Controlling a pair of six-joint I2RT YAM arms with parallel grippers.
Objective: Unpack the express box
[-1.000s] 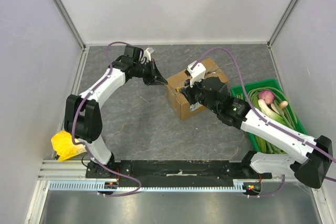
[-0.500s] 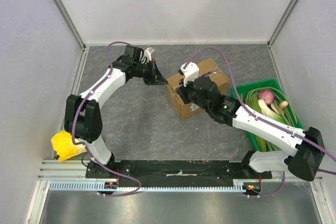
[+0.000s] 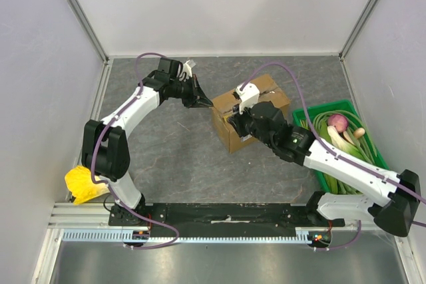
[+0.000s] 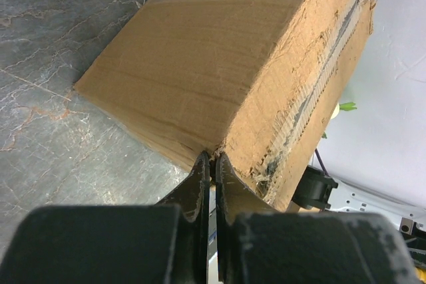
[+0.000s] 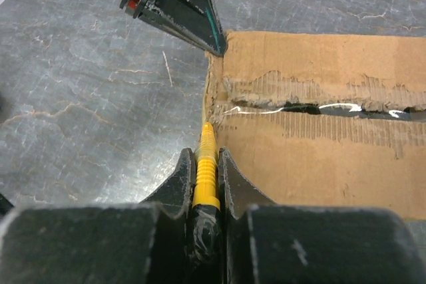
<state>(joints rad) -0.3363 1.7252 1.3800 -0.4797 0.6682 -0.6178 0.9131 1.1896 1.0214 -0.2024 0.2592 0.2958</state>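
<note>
The express box (image 3: 263,94) is a brown carton lying at an angle in the middle of the table, flaps down, with a torn, taped centre seam (image 5: 319,108). My left gripper (image 3: 210,104) is shut and empty, and its tips (image 4: 213,155) press against the box's left corner (image 4: 219,58). My right gripper (image 3: 236,119) hovers over the box's left end, shut on a yellow ribbed tool (image 5: 207,164). The tool's tip touches the box's left edge just below the seam's end. The left gripper's tips also show in the right wrist view (image 5: 216,48), at the far corner.
A green crate (image 3: 303,112) stands right of the box, holding a purple onion (image 3: 337,122) and green onions. A yellow object (image 3: 83,184) lies at the near left by the left arm's base. White walls close in the grey table on three sides.
My right gripper shifted a little left along the box with the yellow tool, then back right. The left arm and the box have not moved.
</note>
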